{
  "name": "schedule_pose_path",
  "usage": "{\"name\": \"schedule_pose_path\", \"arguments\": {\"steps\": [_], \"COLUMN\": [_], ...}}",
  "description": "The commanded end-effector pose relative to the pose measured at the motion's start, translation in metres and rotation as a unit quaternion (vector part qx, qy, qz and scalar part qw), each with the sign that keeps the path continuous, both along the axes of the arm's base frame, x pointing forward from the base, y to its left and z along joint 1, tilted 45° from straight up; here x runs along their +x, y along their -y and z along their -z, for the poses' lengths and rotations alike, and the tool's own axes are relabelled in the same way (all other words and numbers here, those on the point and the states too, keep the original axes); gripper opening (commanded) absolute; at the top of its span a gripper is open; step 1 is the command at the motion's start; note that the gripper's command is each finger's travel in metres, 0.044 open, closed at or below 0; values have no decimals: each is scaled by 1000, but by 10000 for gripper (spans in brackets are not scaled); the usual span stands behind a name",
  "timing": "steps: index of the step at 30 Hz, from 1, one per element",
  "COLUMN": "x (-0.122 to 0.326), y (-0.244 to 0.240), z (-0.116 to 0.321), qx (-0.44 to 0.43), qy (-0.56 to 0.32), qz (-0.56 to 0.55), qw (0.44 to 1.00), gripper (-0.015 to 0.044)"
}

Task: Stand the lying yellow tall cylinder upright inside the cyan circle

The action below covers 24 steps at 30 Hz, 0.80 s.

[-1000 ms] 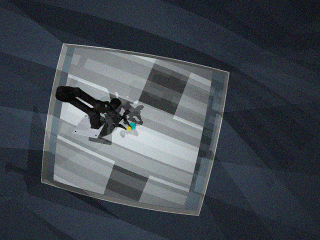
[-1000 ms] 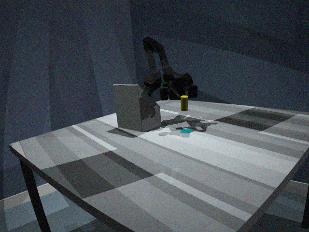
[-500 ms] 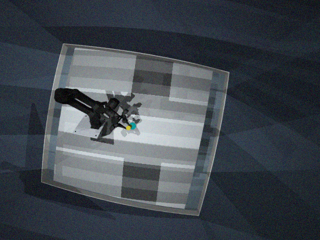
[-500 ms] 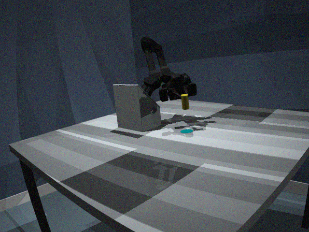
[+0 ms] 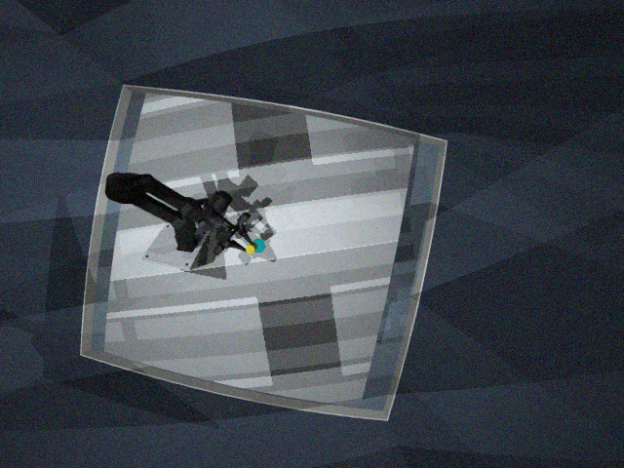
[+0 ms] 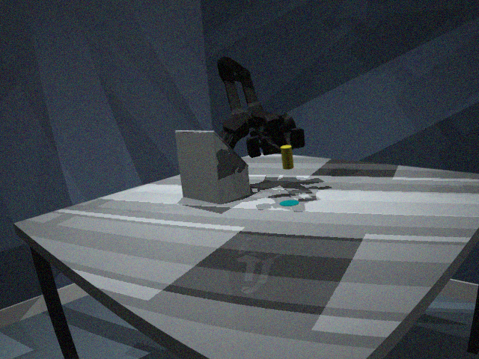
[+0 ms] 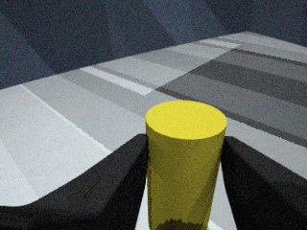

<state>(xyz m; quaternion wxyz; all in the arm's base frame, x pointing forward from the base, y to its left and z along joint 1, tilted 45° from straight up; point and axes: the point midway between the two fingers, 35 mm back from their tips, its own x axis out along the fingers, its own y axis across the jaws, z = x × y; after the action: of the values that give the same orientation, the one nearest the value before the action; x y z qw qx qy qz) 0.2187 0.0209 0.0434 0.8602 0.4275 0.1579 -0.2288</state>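
The yellow tall cylinder is held in the air, close to upright, with its flat top facing up. My gripper is shut on it, with one dark finger on each side. In the exterior view the cylinder hangs well above the table, over the cyan circle. The cyan circle lies flat on the table with nothing standing on it. In the top view the cylinder's top shows just left of the circle and partly overlaps its edge. The circle does not show in the wrist view.
The table has striped light and shadow across it. A grey block-like pedestal stands left of the circle, by the arm. The arm's shadow falls around the circle. The table's edges lie far from the gripper on the right.
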Motion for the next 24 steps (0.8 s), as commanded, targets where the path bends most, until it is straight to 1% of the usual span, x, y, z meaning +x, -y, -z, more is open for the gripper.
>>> {"name": "schedule_pose_path", "arguments": {"steps": [1, 24], "x": [-1, 7], "y": [0, -20], "z": [1, 13], "qx": [0, -16], "qy": [1, 7], "qz": [2, -5], "qw": [1000, 1000], "gripper": [105, 105]}}
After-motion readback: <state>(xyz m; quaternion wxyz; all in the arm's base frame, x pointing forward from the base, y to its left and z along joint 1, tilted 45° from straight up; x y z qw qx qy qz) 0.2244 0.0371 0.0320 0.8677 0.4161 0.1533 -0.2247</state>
